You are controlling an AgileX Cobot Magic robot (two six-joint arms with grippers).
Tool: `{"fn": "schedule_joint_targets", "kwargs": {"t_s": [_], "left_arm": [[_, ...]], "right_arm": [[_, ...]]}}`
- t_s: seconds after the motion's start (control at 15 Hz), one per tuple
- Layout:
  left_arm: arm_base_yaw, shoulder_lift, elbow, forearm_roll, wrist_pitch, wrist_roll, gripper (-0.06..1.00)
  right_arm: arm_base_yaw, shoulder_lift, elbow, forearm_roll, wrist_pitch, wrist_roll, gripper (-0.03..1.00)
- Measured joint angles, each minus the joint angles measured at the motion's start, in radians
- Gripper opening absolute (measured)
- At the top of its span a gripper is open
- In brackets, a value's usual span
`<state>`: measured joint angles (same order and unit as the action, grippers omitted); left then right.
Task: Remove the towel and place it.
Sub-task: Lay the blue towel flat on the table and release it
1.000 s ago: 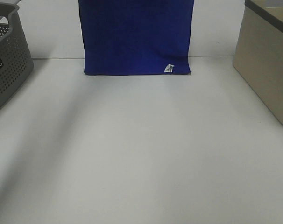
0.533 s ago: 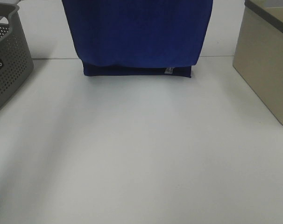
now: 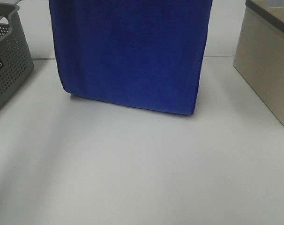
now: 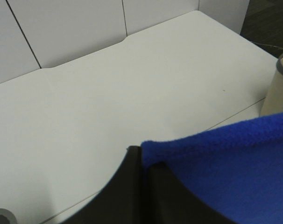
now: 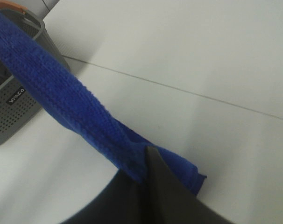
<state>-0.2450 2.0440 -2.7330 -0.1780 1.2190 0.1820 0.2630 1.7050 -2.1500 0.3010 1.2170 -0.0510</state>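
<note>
Two claws hold the towel [image 3: 132, 51] up by its top edge. Your left claw [image 4: 142, 156] is squeezed tight near one top corner. Your right claw [image 5: 145, 170] is squeezed tight near the other.

The towel hangs like a curtain at the far middle of the table [image 3: 142, 178]. It is between the grey basket [image 3: 6, 65] on the left and the tan box [image 3: 268, 61] on the right. Its low edge is close to the table, but you cannot tell if it touches.

It looks soft, floppy and light, so it will likely swing and fold when you move it. It is fluffy, not slippery. The corners are the best places to hold, pulled apart so it lies flat.
</note>
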Motion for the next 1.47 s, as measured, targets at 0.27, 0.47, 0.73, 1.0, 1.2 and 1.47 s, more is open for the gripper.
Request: {"fn": "schedule_joint_targets", "kwargs": {"t_s": [0.27, 0.47, 0.73, 1.0, 1.2, 1.47], "left_arm": [[0.000, -0.046, 0.097, -0.066, 0.004, -0.018, 0.00], [0.000, -0.245, 0.511, -0.057, 0.007, -0.018, 0.00], [-0.001, -0.452, 0.795, -0.066, 0.007, -0.021, 0.00], [-0.003, -0.633, 1.005, -0.122, 0.002, -0.055, 0.00], [-0.004, -0.826, 1.200, -0.184, -0.004, -0.090, 0.00], [-0.004, -0.973, 1.454, -0.281, -0.009, -0.096, 0.00]], "right_arm": [[0.000, -0.070, 0.165, -0.002, 0.000, -0.002, 0.02], [0.000, -0.126, 0.241, 0.004, -0.001, -0.003, 0.02], [0.001, -0.196, 0.334, 0.039, -0.002, -0.019, 0.02], [0.001, -0.306, 0.458, 0.061, -0.002, -0.033, 0.02], [0.003, -0.435, 0.629, 0.099, -0.002, -0.037, 0.02], [0.003, -0.561, 0.821, 0.123, -0.002, -0.032, 0.02]]}}
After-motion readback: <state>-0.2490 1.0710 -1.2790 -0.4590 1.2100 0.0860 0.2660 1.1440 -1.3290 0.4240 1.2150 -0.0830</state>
